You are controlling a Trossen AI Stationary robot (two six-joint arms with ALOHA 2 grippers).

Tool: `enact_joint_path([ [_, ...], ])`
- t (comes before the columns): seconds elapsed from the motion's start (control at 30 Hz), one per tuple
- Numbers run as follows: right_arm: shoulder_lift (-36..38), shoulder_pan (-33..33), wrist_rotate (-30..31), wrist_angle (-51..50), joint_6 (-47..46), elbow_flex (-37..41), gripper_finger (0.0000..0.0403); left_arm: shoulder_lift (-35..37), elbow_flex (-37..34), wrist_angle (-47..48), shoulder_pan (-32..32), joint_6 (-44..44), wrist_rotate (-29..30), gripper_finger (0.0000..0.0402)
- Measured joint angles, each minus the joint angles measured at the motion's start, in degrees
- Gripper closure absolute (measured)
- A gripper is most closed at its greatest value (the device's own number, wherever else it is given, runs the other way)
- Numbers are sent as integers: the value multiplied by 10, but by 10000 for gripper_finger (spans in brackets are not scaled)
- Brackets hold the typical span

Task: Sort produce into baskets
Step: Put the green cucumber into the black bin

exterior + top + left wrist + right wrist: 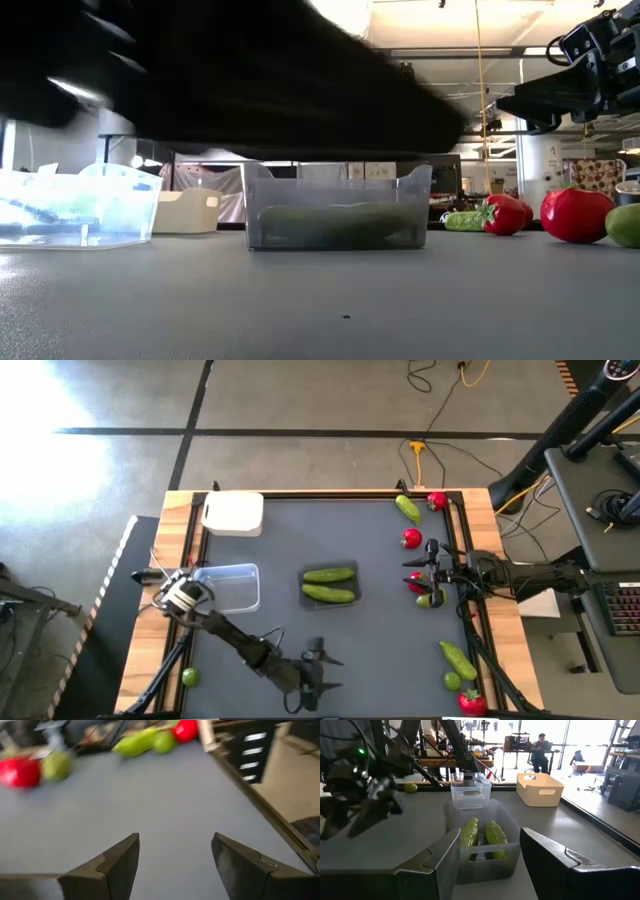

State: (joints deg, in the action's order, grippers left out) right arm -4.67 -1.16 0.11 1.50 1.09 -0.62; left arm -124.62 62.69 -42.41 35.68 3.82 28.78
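The dark smoky-grey basket stands mid-table with two green cucumbers lying in it. The clear basket stands to its left and the white basket at the far left. My right gripper is open and empty, hovering over a red fruit and a lime at the right. My left gripper is open and empty near the near edge, pointing right; its fingers show apart over bare table in the left wrist view.
Loose produce lies along the right edge: a cucumber and red fruits at the far end, and a cucumber, a lime and a red fruit at the near end. One lime lies near left.
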Motion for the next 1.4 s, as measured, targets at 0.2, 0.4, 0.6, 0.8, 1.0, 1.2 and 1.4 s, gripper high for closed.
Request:
enact_joint_path([
  [0.2,0,0,0,0,0,0,207,-57,-15,-165,-60,-48,-238,171],
  [0.4,0,0,0,2,24,0,207,-96,-16,-212,-114,-48,-315,171],
  [0.6,0,0,-1,36,-82,0,207,-97,-19,-193,-134,-66,-221,176],
  [0.8,0,2,-2,150,-221,0,207,-97,-18,-188,-131,-89,-120,188],
  [1.0,-48,34,-7,298,-255,0,207,-113,-11,-224,-129,-63,-88,192],
  [1.2,-178,70,45,428,-248,-1,207,-156,32,-249,-128,-61,-18,192],
  [1.4,-372,127,40,435,-367,-46,207,-235,125,-326,-128,-57,24,192],
])
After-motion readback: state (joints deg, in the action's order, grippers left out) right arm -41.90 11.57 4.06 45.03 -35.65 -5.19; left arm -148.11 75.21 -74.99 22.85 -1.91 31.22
